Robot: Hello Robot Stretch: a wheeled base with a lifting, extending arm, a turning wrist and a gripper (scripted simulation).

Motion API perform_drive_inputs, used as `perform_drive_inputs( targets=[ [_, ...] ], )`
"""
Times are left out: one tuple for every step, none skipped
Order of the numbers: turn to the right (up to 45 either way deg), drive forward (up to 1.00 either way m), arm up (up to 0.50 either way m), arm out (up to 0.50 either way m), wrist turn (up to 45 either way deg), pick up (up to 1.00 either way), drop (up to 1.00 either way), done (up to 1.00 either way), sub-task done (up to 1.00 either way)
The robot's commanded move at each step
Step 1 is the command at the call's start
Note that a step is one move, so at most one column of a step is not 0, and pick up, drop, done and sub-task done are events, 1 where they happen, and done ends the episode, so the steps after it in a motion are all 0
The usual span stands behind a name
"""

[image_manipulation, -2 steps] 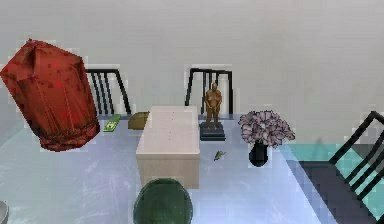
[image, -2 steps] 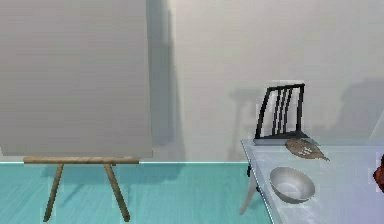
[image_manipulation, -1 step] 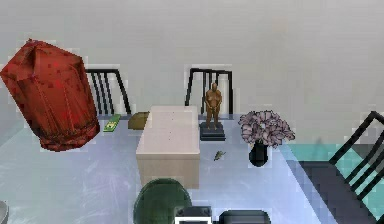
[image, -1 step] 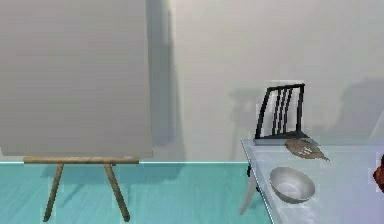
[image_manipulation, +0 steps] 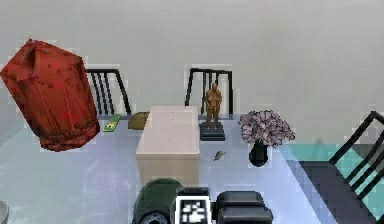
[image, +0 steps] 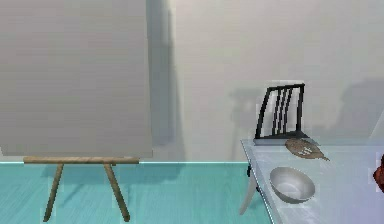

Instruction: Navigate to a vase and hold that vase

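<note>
On bench (image_manipulation: 100, 175), right of box (image_manipulation: 168, 140), dark vase (image_manipulation: 258, 154) is crowded by statue (image_manipulation: 213, 105); both could be toppled by wide reach. Jaws' state cannot be told.

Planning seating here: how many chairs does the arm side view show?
3: a chair behind the red object at left, another behind the statuette, a third at the right edge. The red object may hide more.
</note>
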Motion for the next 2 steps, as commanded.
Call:
perform_drive_inputs(
  targets=[
    [0.0,0.0,0.0,0.0,45.0,0.0,0.0,0.0,0.0],
    [0.0,0.0,0.0,0.0,45.0,0.0,0.0,0.0,0.0]
  ],
)
